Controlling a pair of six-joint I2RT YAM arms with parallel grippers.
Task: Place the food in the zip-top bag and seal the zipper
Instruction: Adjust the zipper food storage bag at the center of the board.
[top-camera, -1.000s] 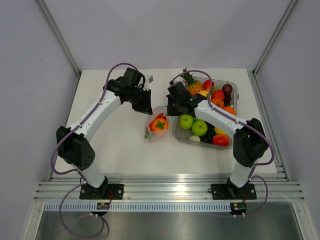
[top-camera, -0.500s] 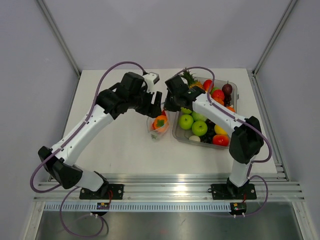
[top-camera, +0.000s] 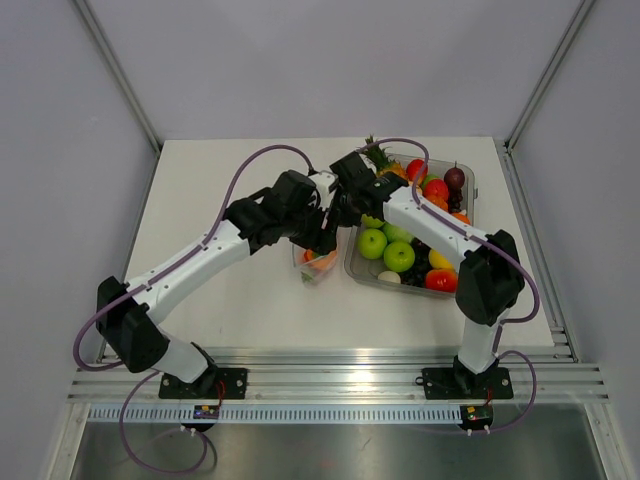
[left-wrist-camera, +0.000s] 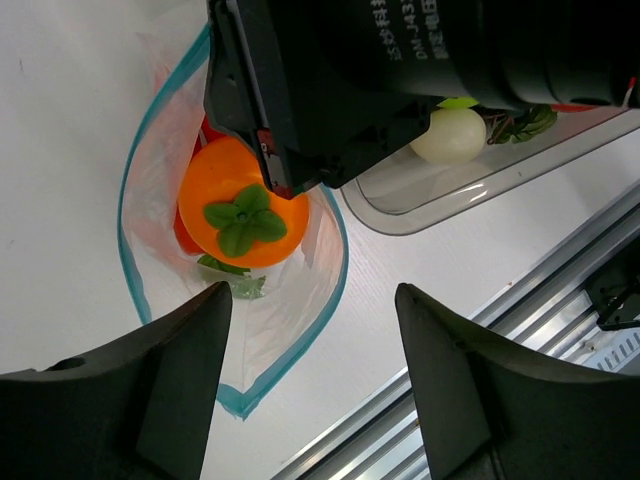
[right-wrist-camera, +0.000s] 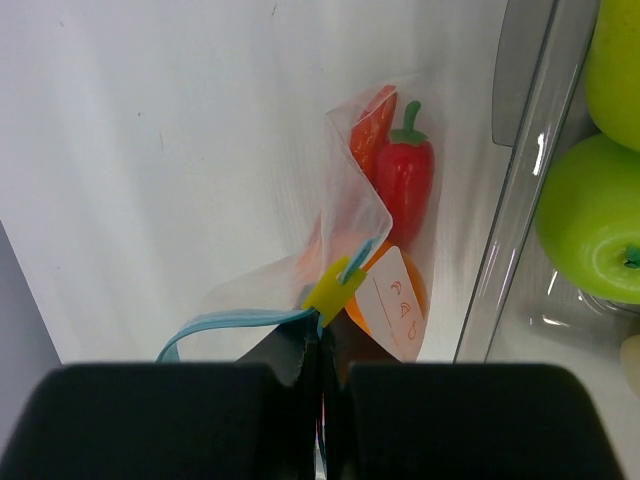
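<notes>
The zip-top bag (top-camera: 312, 266) lies on the white table just left of the tray. Inside it are the food pieces: an orange piece with a green tip (left-wrist-camera: 243, 215) and a red chili pepper (right-wrist-camera: 405, 175). The light-blue zipper (left-wrist-camera: 335, 250) curves round a gaping mouth. My right gripper (right-wrist-camera: 320, 345) is shut on the zipper (right-wrist-camera: 230, 322), right at a yellow tab (right-wrist-camera: 335, 285) near one end of the strip. My left gripper (left-wrist-camera: 310, 300) hovers open above the bag's mouth, one corner of the strip between its fingers, touching nothing. Seen from above, the left gripper (top-camera: 325, 238) hides much of the bag.
A rigid clear tray (top-camera: 352, 268) to the right of the bag holds green apples (top-camera: 385, 248), a pineapple (top-camera: 383, 165) and other toy fruit. Its wall (right-wrist-camera: 520, 150) stands close beside the bag. The metal rail (left-wrist-camera: 520, 330) runs along the table's near edge.
My left gripper has opened and swung right and nearer, from the bag's far-left side to above its mouth. The right gripper has kept its pinch on the zipper.
</notes>
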